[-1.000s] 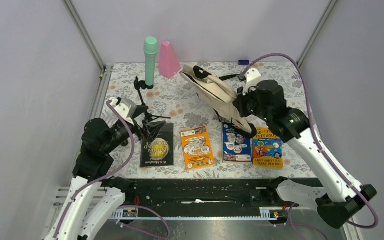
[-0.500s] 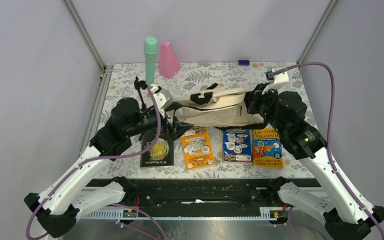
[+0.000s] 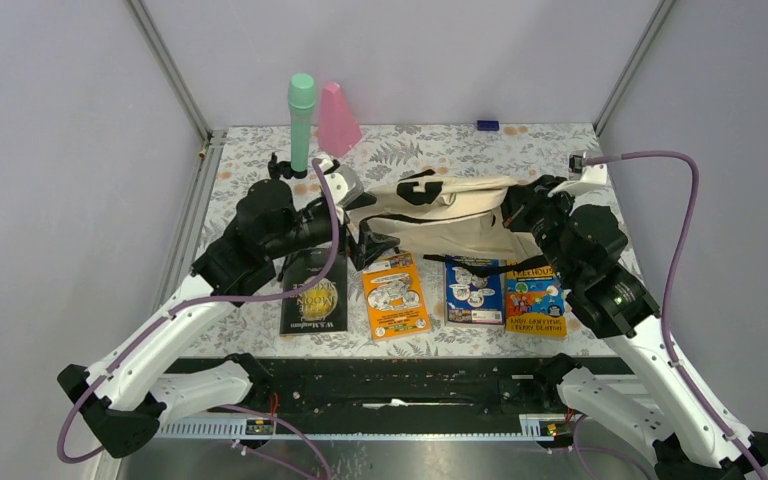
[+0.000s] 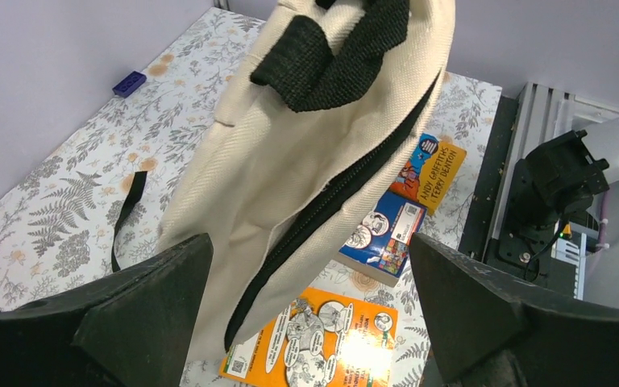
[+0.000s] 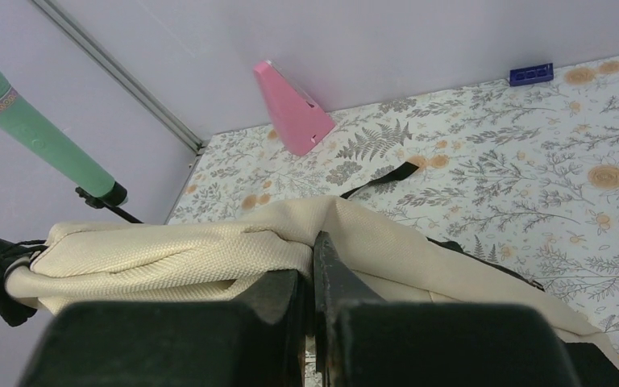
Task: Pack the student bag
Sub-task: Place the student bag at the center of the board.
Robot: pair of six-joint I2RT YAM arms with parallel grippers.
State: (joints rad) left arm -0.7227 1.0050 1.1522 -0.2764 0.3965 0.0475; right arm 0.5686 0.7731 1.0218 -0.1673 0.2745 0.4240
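The student bag, cream with black zipper trim and a black handle, stretches across the table behind a row of books. My right gripper is shut on a fold of cream fabric at the bag's right end, pinched between the fingers in the right wrist view. My left gripper stands wide open at the bag's left end. In the left wrist view the bag hangs between the spread fingers, its zipper edge over the orange book; the fingers do not touch it.
Several books lie in a row at the front: black, orange, blue and yellow. A green microphone on a black stand, a pink wedge and a small blue brick stand at the back.
The right gripper has swung the bag from a diagonal pose to lying crosswise and pulled it rightward. The left arm has reached in from the left to the bag's left end, staying open.
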